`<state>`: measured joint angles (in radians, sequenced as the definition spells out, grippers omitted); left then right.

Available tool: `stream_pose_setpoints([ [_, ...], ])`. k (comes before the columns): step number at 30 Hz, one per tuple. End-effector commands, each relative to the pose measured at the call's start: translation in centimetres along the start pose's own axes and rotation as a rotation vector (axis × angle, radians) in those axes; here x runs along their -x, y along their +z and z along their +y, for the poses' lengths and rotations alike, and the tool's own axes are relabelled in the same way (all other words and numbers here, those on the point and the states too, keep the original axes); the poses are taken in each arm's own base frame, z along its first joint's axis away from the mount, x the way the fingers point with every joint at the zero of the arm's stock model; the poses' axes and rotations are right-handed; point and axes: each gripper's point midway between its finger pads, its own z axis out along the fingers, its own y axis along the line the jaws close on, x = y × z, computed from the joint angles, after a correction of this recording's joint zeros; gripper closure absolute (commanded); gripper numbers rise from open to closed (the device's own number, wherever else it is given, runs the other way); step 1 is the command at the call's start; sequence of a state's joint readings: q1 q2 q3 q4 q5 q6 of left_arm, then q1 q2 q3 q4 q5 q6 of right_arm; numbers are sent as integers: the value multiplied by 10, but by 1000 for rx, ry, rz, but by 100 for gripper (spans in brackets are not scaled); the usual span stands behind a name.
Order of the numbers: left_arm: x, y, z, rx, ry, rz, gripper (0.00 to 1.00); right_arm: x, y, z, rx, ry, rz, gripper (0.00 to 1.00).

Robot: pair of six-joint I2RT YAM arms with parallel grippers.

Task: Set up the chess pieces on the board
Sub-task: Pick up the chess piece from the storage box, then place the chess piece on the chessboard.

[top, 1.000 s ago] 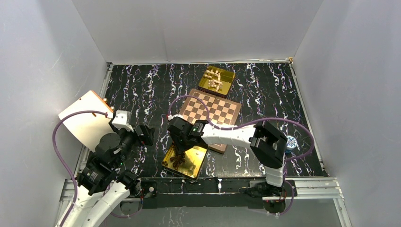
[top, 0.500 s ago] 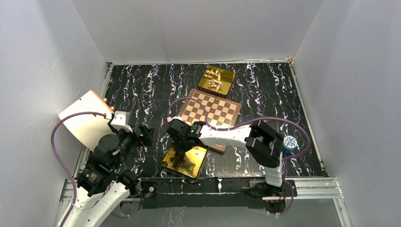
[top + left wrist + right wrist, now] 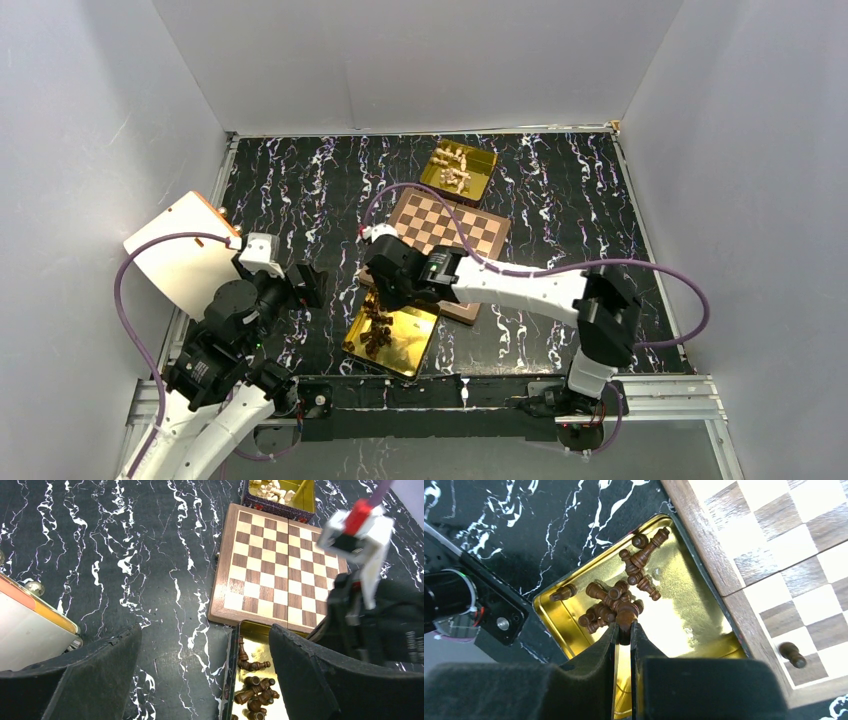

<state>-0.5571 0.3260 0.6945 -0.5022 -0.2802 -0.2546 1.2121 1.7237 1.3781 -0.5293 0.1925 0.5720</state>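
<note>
Right claw (image 3: 624, 626) is clenched on 1 dark piece (image 3: 625, 614), pinched between both fingers directly above the heap of dark pieces (image 3: 600, 615) in the near gold tray (image 3: 694, 630). Its base is free of the heap.

The board (image 3: 704, 540) sits just beside that tray. 1 lone dark man (image 3: 793, 654) is on a square in the row nearest the tray, and I cannot tell whether it is upright or tipped. The other squares in view are bare. The cream pieces (image 3: 452, 168) lie in the far gold tray (image 3: 487, 160), beyond the board.

Left claw (image 3: 204, 632) is spread wide, grasping nothing, hanging over the table (image 3: 150, 540) left of the board.

Step in hand, as I judge it: picking a dark piece out of the tray — early going.

Next move calls for a carry over the board's rim, then setting the piece base-down in the near rows — a gentle release, since so small a man should topple easily.
</note>
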Motion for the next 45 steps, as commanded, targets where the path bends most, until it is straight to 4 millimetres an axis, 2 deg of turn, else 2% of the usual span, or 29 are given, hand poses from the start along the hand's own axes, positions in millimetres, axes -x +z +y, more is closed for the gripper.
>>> stream_pose_setpoints([
  [1,-4,5,1,15,4,17,6,16,-30,-17,-28,16,-53,83],
  [12,-4,6,1,12,3,18,6,13,-79,-118,-230,164,-83,83],
  [16,-5,8,-1,5,9,27,6,5,-83,-150,-276,213,-70,83],
  [19,-5,7,-1,4,7,21,6,-3,-79,-166,-294,243,-50,83],
  [30,-3,5,1,11,3,8,6,-20,-50,-184,-282,293,5,83],
  [45,-2,4,1,8,0,4,6,-28,-31,-191,-291,307,50,83],
])
